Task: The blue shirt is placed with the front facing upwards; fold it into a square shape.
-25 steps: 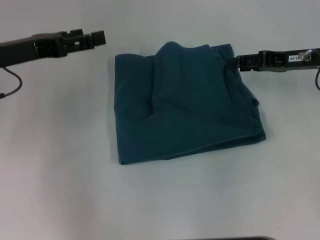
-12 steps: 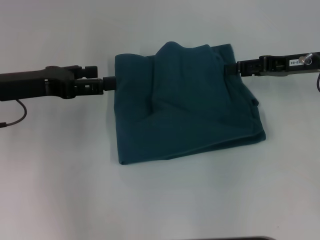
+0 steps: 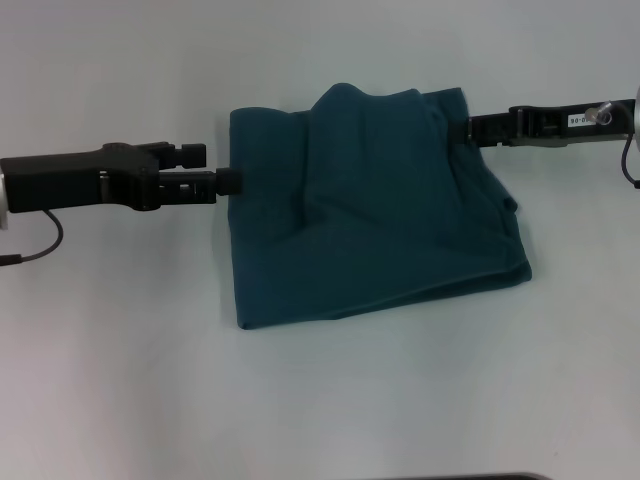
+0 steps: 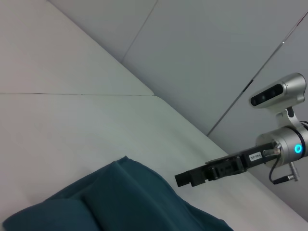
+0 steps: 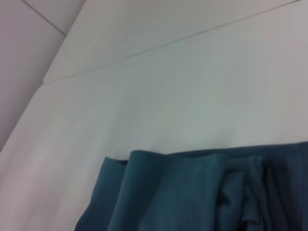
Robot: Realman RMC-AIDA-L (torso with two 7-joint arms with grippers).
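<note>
I see blue shirt at centre of white tabletop, folded into rough square, plain teal side up, no print visible. Far edge bunched into raised hump, creases running toward near edge; right side shows layered edges. Left gripper touches shirt's left edge; its jaws are open, though I cannot tell how wide. Right gripper sits at far right corner; its jaws look open, how wide likewise unreadable.
</note>
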